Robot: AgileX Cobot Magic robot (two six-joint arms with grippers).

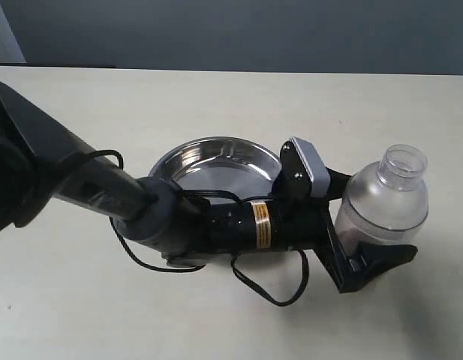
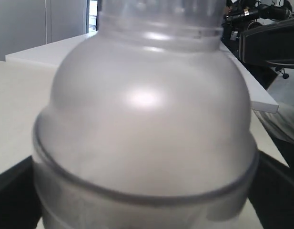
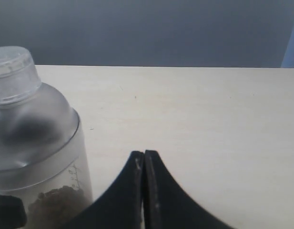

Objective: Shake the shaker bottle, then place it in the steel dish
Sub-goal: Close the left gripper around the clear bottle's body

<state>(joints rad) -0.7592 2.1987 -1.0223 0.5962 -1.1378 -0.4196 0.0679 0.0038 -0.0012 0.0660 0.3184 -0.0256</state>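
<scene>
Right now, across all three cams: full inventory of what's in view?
shaker bottle: 1, frosted clear with a clear cap, upright to the right of the dish
granules: one heap, brown, in the bottom of the bottle
steel dish: 1, shiny silver, mid-table, near side hidden by the left arm
table: 1, cream, under everything
left arm: 1, black with a yellow label and a loose black cable, reaching across the dish
left gripper: 1, black, open around the bottle's lower body
right gripper: 1, black, shut on nothing, beside the bottle; seen only in the two wrist views
</scene>
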